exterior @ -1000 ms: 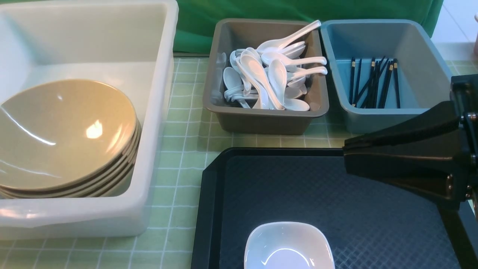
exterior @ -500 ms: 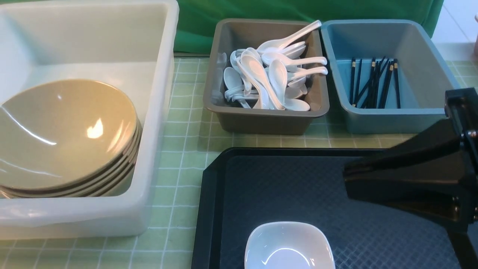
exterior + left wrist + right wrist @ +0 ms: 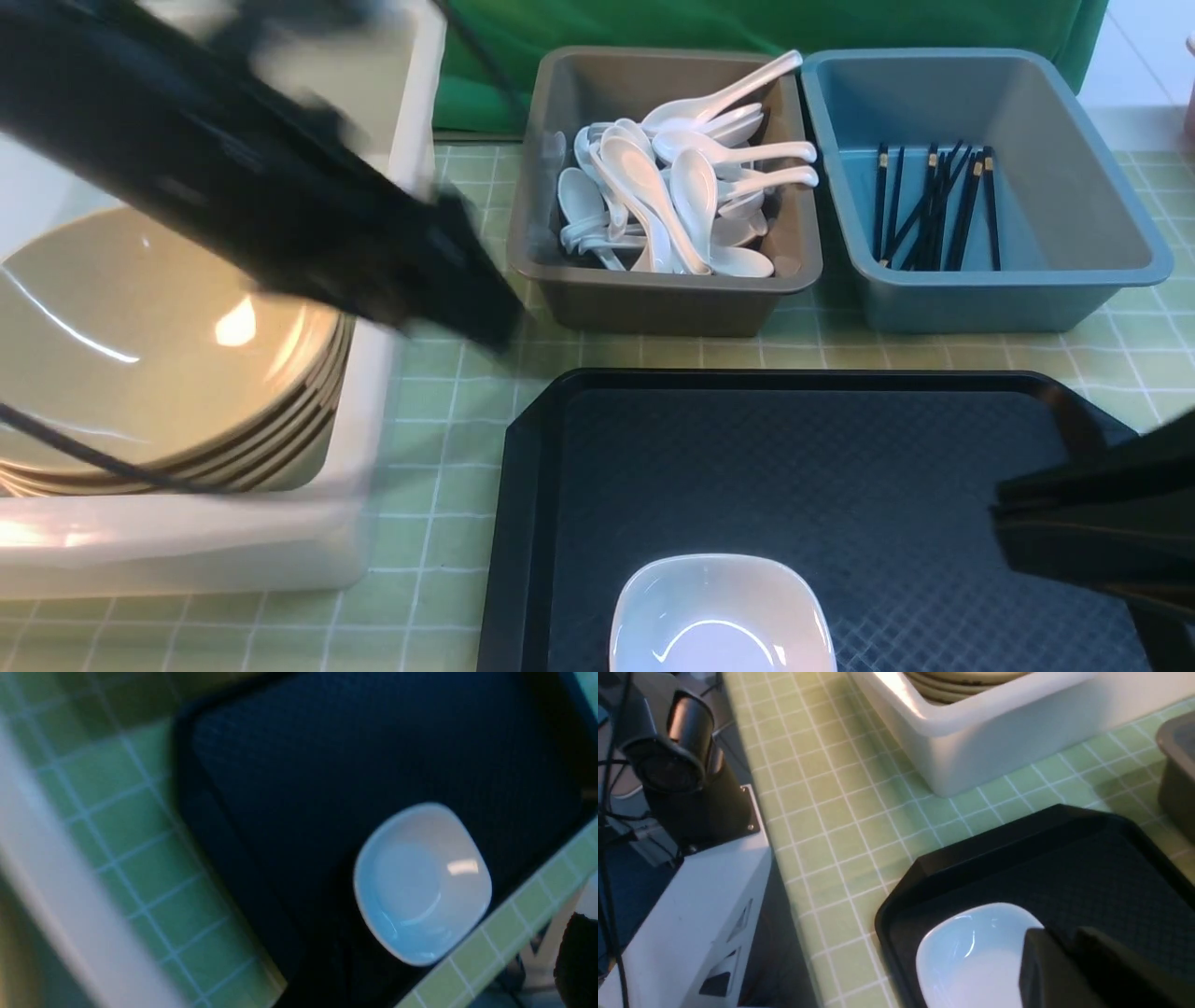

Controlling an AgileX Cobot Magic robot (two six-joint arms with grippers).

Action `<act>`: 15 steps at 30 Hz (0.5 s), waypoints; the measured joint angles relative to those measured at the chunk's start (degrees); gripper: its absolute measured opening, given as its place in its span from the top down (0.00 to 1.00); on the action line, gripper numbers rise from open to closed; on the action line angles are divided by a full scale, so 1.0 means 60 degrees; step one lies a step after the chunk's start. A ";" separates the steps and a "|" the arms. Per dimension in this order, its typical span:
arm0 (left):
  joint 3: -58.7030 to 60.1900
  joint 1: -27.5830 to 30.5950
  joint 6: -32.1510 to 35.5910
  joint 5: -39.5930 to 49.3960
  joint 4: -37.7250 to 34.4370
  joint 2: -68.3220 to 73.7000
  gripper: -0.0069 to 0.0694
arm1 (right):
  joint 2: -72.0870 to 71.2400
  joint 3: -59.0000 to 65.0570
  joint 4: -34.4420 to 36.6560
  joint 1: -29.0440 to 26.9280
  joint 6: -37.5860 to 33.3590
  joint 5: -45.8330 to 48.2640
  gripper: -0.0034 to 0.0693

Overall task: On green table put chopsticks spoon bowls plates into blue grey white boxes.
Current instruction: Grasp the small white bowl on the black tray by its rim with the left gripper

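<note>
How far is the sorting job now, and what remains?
Done: bowls stacked in the white box, spoons in the grey box, chopsticks in the blue box. In hand: nothing visibly gripped; the right gripper hangs over the black tray. Left: one white plate on that tray.

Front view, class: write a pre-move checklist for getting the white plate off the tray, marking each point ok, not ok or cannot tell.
1. White plate upright and empty on black tray: ok.
2. Right gripper apart from plate: ok.
3. Left gripper jaws open: cannot tell, blurred.
4. Room in white box behind bowls: cannot tell, left arm hides it.
5. Spoons and chopsticks already boxed: ok.
</note>
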 joint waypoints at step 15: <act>0.0000 -0.2420 -0.2931 -0.0999 0.0243 0.3798 0.30 | -0.1074 0.0000 -0.0242 0.0000 0.1200 0.0644 0.82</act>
